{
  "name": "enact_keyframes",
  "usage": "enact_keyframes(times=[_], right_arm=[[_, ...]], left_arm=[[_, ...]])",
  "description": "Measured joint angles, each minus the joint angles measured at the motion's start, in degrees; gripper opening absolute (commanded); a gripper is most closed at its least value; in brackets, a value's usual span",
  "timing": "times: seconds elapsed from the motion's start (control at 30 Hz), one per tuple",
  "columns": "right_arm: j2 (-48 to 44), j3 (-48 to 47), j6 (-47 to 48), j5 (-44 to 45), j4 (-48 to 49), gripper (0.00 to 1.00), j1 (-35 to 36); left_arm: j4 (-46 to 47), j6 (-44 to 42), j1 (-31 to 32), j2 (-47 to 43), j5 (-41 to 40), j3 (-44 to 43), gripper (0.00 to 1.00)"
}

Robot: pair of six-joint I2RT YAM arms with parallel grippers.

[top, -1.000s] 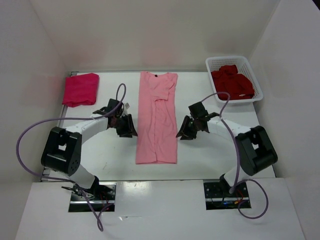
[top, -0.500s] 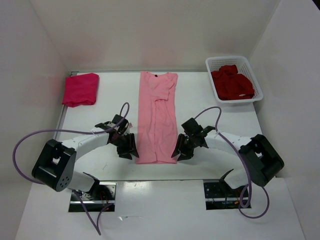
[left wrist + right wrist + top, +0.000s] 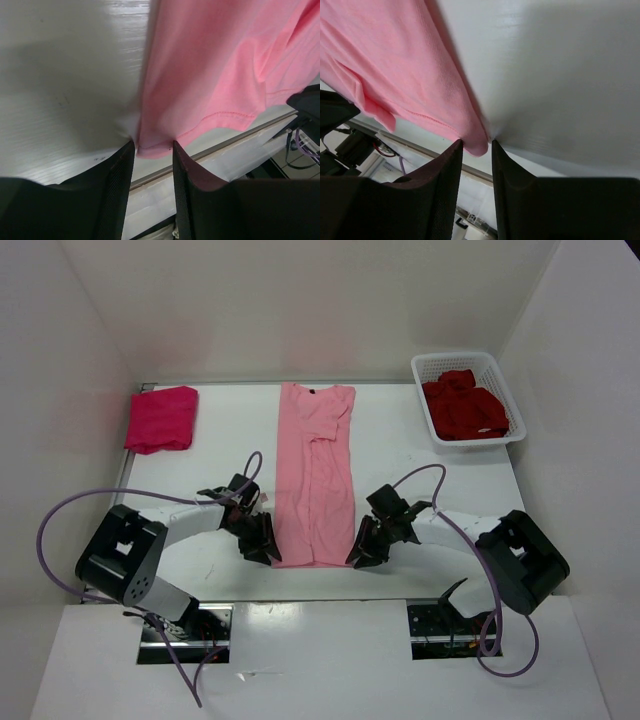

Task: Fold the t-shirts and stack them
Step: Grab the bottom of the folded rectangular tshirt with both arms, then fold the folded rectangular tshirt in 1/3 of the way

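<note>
The light pink t-shirt (image 3: pixel 315 480) lies flat and lengthwise in the middle of the table, folded into a long strip with its collar at the far end. My left gripper (image 3: pixel 262 540) is at its near left corner and my right gripper (image 3: pixel 362 548) at its near right corner. In the left wrist view the pink hem corner (image 3: pixel 155 147) sits between the parted fingertips of the left gripper (image 3: pixel 154 144), which press on the table. The right gripper (image 3: pixel 477 142) straddles its pink corner (image 3: pixel 479 146) the same way. The folded magenta-red t-shirt (image 3: pixel 162 418) rests at the far left. The dark crimson t-shirt (image 3: pixel 463 405) is bunched in the basket.
A white lattice basket (image 3: pixel 455 359) stands at the far right corner. White walls close in the table on three sides. The table's near metal edge (image 3: pixel 225 145) runs just below the shirt's hem, with cables and arm bases beyond it.
Both grippers have travelled from the shirt's middle sides toward the near edge and now sit over its two bottom corners. The shirts have not moved.
</note>
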State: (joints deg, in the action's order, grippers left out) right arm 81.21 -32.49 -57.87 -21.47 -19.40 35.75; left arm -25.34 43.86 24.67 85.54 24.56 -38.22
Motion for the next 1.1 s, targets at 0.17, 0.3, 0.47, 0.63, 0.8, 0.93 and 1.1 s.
enact_keyframes(times=[0.17,0.3,0.47,0.63,0.8,0.93,1.1], right_arm=[[0.8,-0.1,0.3,0.4,1.1,0.22,0.0],[1.1,-0.2,0.7,1.0,1.3,0.06,0.0],[1.4,-0.4,0.9,0.8,1.1,0.0,0.4],[-3.1,0.2,0.7,-0.7,-2.8,0.0,3.4],[-9.9,-1.7,3.1,-2.8,-10.9,0.0,0.9],[-9.1,-8.8,8.2,-3.4,-15.3,0.0,-8.0],[-0.2,-20.7,14.6,-2.5,-15.1,0.0,-15.5]], left_arm=[[1.3,0.0,0.0,0.5,1.4,0.3,0.34],[2.1,0.1,0.0,0.5,1.3,1.2,0.13],[2.2,0.1,0.0,-1.2,1.8,2.5,0.01],[-2.7,-0.3,0.0,-6.0,5.1,4.1,0.0],[-9.8,-2.0,-0.1,-6.9,7.3,3.5,0.0],[-13.9,-3.5,-2.9,-6.1,7.0,-5.0,0.0],[-8.8,-3.6,-8.5,-2.0,5.1,-18.5,0.0]])
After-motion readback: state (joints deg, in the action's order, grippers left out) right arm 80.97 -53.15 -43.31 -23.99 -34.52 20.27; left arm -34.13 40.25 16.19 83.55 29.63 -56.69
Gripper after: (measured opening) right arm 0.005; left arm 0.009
